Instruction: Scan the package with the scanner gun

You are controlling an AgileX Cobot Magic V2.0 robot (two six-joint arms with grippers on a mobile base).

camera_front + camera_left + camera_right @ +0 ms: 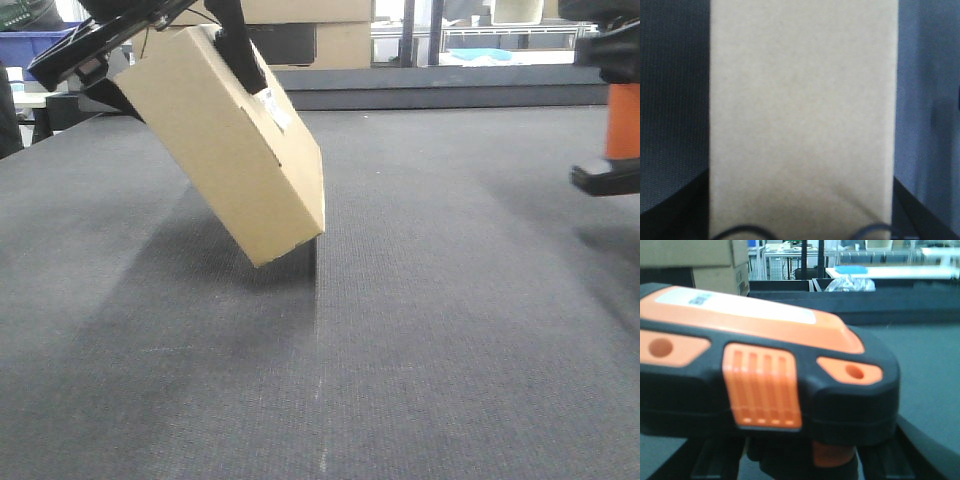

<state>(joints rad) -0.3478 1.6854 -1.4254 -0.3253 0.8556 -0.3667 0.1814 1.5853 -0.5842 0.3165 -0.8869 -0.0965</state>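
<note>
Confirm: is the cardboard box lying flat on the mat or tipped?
Tipped. The cardboard box hangs slanted in the left gripper, one corner pointing down at the mat; whether it touches, cannot tell.

Front view: the box [230, 150] hung tilted in the upper left of the frame. The left gripper [170, 70] was clamped on its top end, and its lowest corner was near the mat [420, 350]. The scanner [612, 165] was at the right edge, well apart from the box, gripped from the side by the right gripper [618, 75]. Cartons [330, 40] stood behind, beyond the mat's far edge. Right wrist view: the scanner filled the foreground, with cartons at upper left.
</note>
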